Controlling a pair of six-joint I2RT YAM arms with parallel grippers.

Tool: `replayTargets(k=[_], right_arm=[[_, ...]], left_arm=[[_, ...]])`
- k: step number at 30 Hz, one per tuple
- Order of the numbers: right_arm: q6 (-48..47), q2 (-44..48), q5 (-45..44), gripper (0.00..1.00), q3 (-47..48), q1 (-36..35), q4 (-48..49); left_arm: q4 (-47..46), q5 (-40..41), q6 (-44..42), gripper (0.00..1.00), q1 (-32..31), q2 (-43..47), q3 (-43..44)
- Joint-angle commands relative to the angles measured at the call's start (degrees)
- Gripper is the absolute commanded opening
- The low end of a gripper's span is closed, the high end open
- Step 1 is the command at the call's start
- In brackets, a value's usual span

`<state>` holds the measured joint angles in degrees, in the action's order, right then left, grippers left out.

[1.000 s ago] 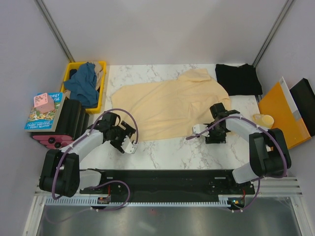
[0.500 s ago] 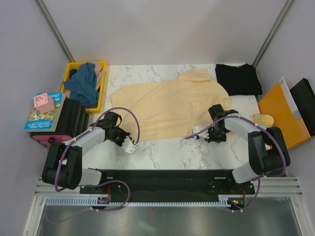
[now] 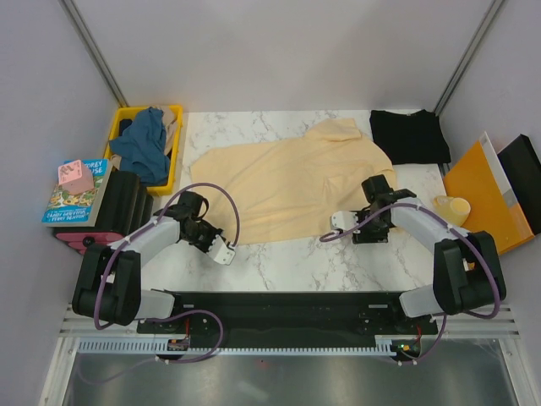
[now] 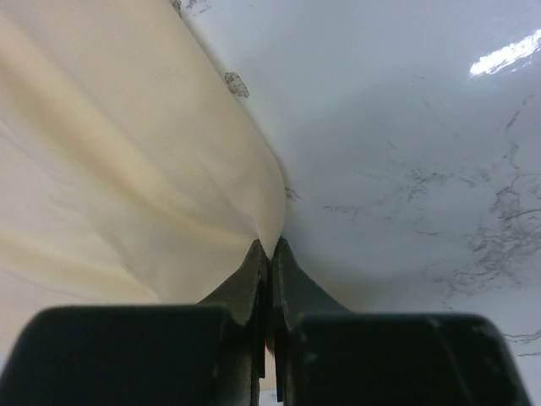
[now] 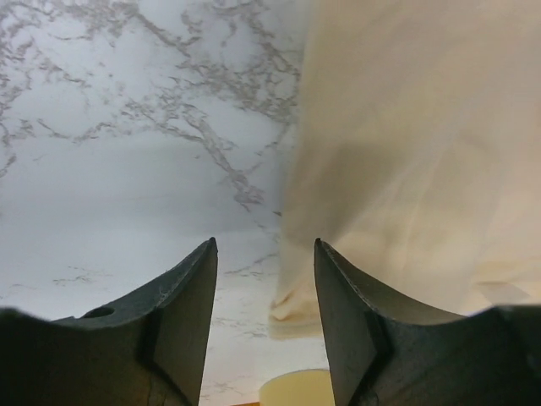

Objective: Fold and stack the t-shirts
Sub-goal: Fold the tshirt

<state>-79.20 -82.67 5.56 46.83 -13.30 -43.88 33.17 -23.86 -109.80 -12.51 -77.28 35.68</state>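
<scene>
Your left gripper has its fingers pressed together on the near edge of the cream-yellow t-shirt, and the cloth puckers to a point at the tips. The shirt lies spread across the marble table. Your right gripper sits at the shirt's near right edge, fingers apart, with a fold of hem showing between them. The black t-shirt lies flat at the far right corner. The teal-blue t-shirt is heaped in the yellow crate.

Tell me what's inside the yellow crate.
A crumpled teal-blue t-shirt fills the yellow crate, with tan cloth beside it. Whatever lies beneath them is hidden.
</scene>
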Motion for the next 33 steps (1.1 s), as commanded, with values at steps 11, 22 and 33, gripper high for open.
replayTargets(k=[11,22,33], right_arm=[[-0.17,-6.00,-1.78,0.57,-3.58,-0.67,13.37],[-0.60,-9.70,-3.63,0.14,-2.88,-0.85,11.65],[-6.14,4.52,0.50,0.02,-6.83,-2.52,-7.97]], left_arm=[[3.04,0.04,-1.12,0.02,0.30,-0.77,2.37],[6.64,1.36,-2.17,0.02,0.56,-0.25,1.50],[15.34,0.66,-5.69,0.02,1.35,4.32,-1.93]])
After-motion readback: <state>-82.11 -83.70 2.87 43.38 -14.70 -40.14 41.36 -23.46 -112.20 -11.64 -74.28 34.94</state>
